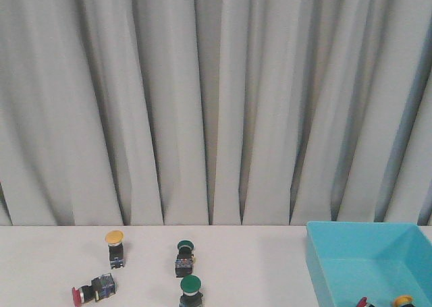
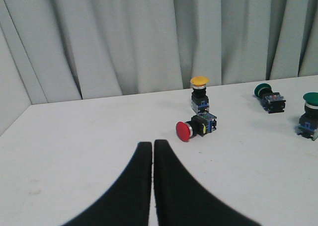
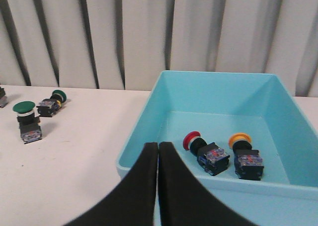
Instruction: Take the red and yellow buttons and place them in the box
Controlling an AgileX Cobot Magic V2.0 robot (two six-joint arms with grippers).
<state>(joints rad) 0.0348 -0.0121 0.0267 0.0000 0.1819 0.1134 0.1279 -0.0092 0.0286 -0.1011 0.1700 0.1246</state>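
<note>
Red button point(image 2: 195, 126) lies on its side on the table's left part, cap toward left gripper point(image 2: 152, 146), just ahead-right of it; yellow button point(image 2: 199, 93) upright just behind. Left arm nearer. Both grippers' fingers together, empty; right gripper point(image 3: 158, 147) short of box point(image 3: 139, 131).

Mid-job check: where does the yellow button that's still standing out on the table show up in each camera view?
Front view: yellow button stands upright at lower left, behind the red button lying on its side.
Left wrist view: same yellow button, upright, right of centre, just behind the red button.
Right wrist view: only its dark body's edge, at far left; the yellow cap in view belongs to a different button, inside the box.
Shared landmark: the two green buttons.
</note>
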